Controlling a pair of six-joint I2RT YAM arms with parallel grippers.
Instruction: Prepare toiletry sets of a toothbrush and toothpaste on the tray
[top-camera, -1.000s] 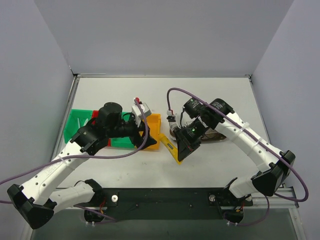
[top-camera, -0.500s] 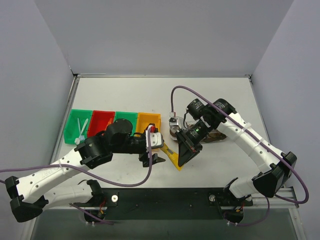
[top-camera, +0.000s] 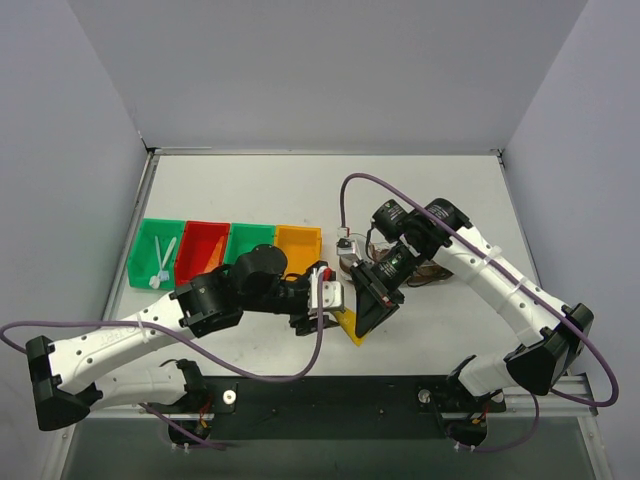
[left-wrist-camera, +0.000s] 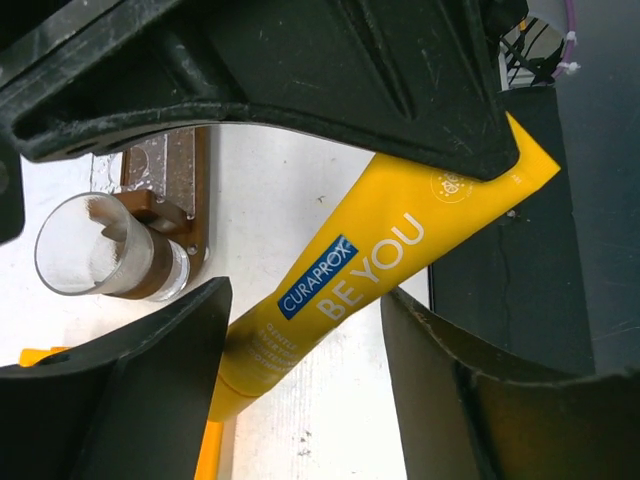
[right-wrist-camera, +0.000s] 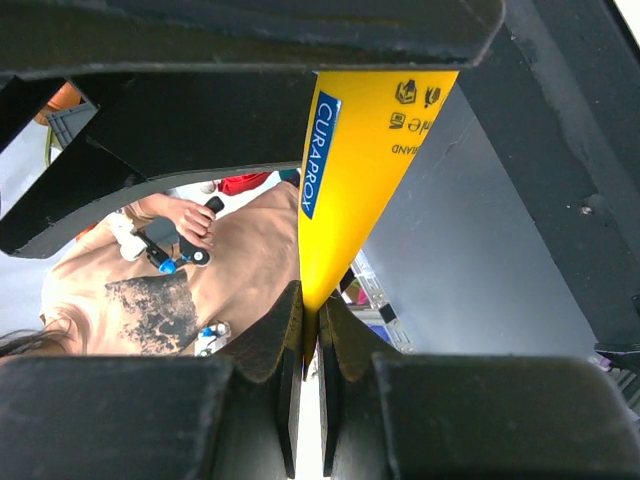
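My right gripper (top-camera: 366, 312) is shut on the flat crimped end of a yellow toothpaste (top-camera: 350, 328) tube and holds it above the table at the centre. In the right wrist view the fingertips (right-wrist-camera: 290, 315) pinch the toothpaste (right-wrist-camera: 370, 140). My left gripper (top-camera: 322, 306) is open, with its fingers on either side of the same toothpaste (left-wrist-camera: 350, 275). The left finger (left-wrist-camera: 150, 380) is close to or touching the tube. The dark-brown tray (top-camera: 428, 272) lies mostly hidden under the right arm, and its end (left-wrist-camera: 165, 165) shows in the left wrist view. A white toothbrush (top-camera: 160, 262) lies in the far-left green bin (top-camera: 145, 240).
A row of bins stands left of centre: green, red (top-camera: 203, 245), green (top-camera: 250, 238) and orange (top-camera: 298, 238). A clear round cap-like piece (left-wrist-camera: 100, 250) sits by the tray's end. The black base rail (top-camera: 330, 405) runs along the near edge.
My left arm has swung from over the bins down and right to the tube, and its open fingers now straddle it. My right gripper has kept its hold and barely moved.
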